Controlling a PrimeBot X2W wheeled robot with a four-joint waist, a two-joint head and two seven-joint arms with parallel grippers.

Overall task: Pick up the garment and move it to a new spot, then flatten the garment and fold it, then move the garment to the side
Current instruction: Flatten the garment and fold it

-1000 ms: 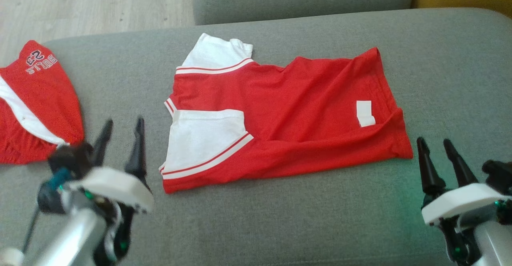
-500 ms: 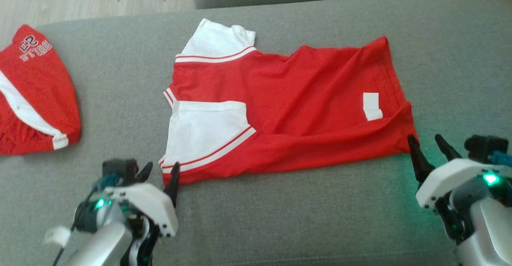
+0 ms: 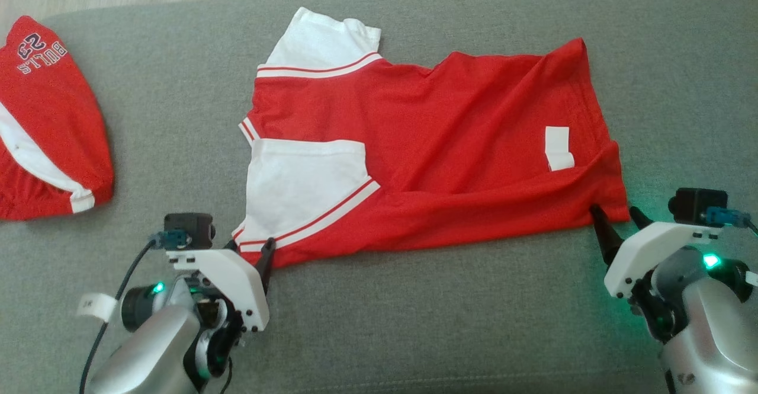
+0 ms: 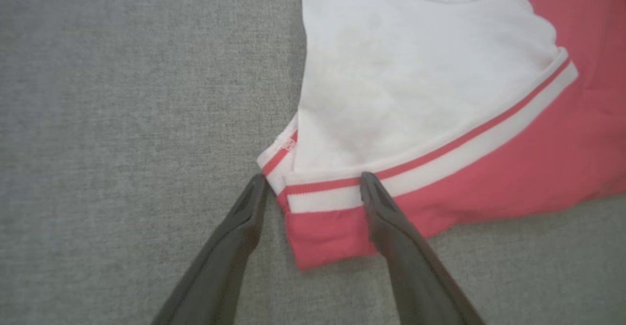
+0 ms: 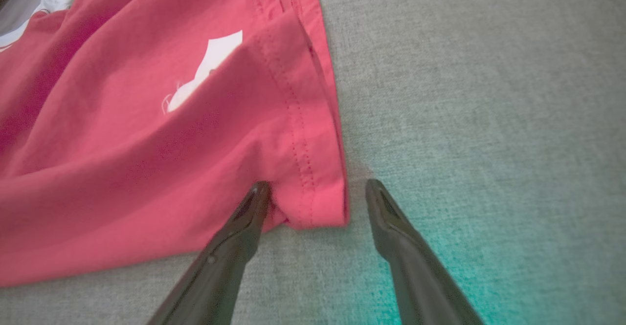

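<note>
Head view: red-and-white shirt (image 3: 450,145) lies spread mid-cushion on the grey sofa (image 3: 414,323). The left gripper (image 3: 251,246) is at its near-left corner and the right gripper (image 3: 614,211) at its near-right corner, with the finger bases hidden behind their mounts. A second red garment (image 3: 47,115) sits far left, cut off by the frame edge. Left wrist view: fingers spread, straddling the striped corner, pinching nothing. Right wrist view: fingers spread either side of the hem corner; blurry, contact unclear.
</note>
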